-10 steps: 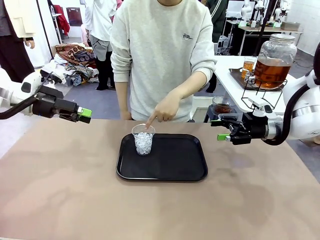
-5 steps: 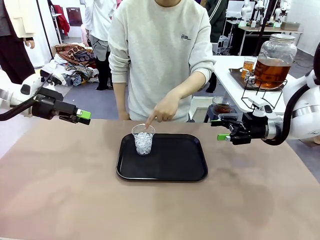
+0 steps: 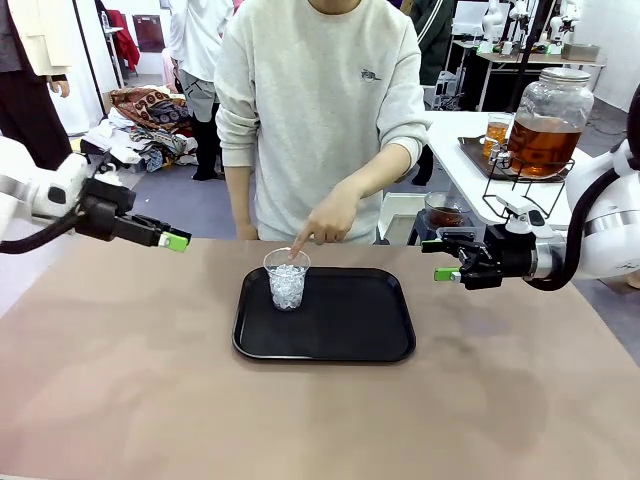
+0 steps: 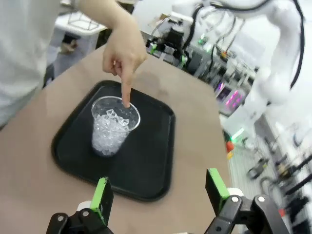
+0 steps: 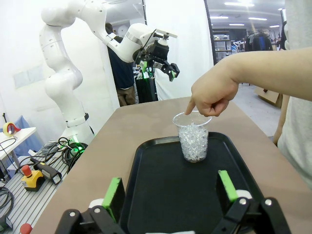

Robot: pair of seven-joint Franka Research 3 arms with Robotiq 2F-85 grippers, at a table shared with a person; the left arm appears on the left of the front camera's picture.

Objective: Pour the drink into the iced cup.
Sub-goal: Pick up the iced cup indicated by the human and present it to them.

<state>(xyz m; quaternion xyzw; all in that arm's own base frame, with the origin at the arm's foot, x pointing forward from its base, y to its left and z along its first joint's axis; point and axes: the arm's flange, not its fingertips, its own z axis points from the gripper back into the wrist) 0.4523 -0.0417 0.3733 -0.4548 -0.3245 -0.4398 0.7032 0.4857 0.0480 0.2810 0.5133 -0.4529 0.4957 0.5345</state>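
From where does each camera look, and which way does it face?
Front view: fixed between the arms, facing across the table at the person; left claw and right claw show, both open.
Left wrist view: on the left wrist, looking down at the iced cup on the black tray; own green-padded fingers at the bottom.
Right wrist view: on the right wrist, looking across the tray at the cup; own fingers below, left arm beyond.
Shared: all three see the person's hand pointing at the cup.

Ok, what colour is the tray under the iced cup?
Plain black; the tray shows best in the front view.
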